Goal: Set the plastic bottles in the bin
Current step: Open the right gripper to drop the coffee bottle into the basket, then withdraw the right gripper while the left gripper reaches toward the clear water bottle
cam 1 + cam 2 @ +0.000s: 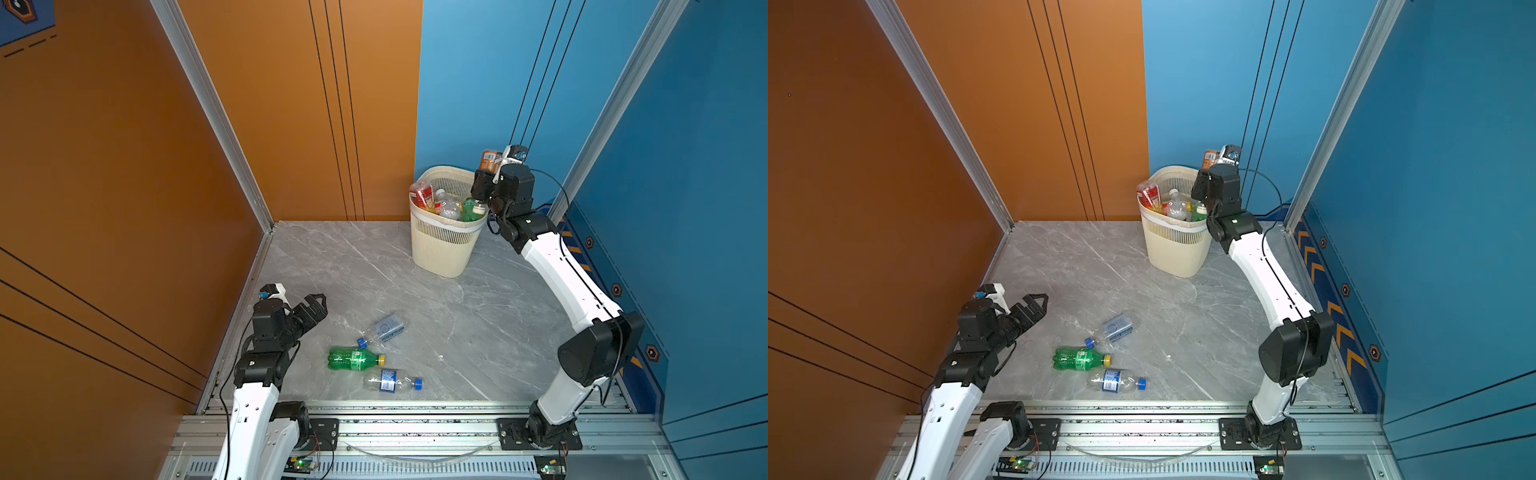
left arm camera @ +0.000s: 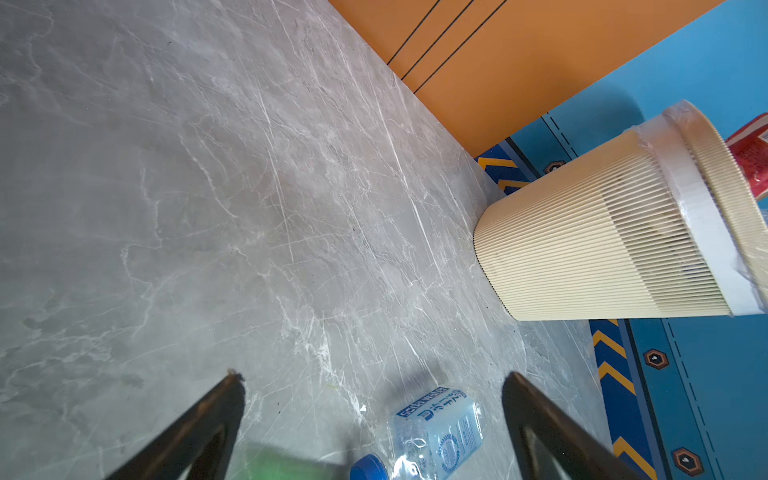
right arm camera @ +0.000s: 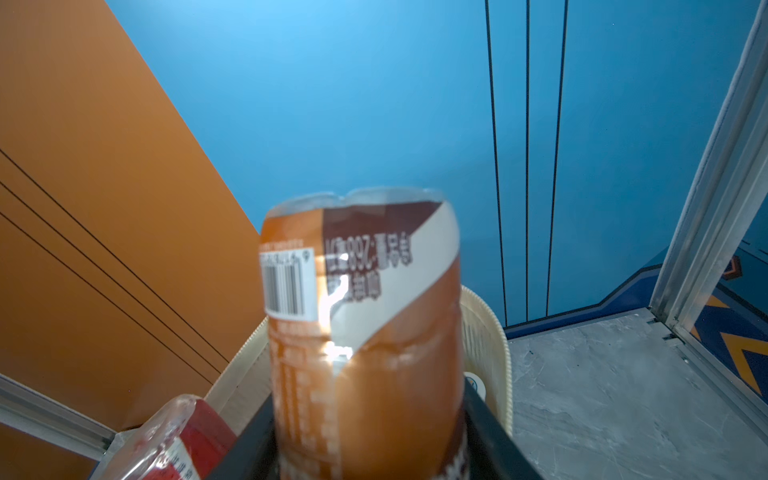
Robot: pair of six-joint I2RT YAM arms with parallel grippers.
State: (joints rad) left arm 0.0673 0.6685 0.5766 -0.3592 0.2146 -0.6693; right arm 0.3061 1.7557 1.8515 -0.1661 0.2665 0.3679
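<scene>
Left gripper: the left gripper (image 1: 318, 307) stood wide open and empty, well above the table (image 1: 478, 332), well apart from the bin (image 1: 440, 249) on its near-left side.
Loose bottles: three lay on their sides on the near side of the bin, well apart from it. They were a clear bottle with a pale blue label (image 1: 384, 328), a green bottle with a yellow cap (image 1: 353, 359), and a clear bottle with a blue cap (image 1: 390, 381).
Pale blue label: in the left wrist view it showed East Asian characters and capitals that seemed to read "SOLID WATER" (image 2: 440, 432); I could not be sure.
Bin: it stood upright at the back of the table and looked nearly full, with a red-labelled bottle (image 1: 422, 195) poking above its left rim.
Right gripper: the right gripper (image 3: 370, 449) was clamped on a brown-labelled bottle (image 1: 490, 160), raised just above the bin's far-right rim, base pointing away from the jaws.
Brown label: a barcode (image 3: 282, 286) and upside-down Chinese print including "268".
Step in hand: probably the drop of the brown-labelled bottle into the bin.
Next move: bring the bottle over the opening, then part the jaws. The heaped contents might let it roll out.
Remaining: the three loose bottles.
</scene>
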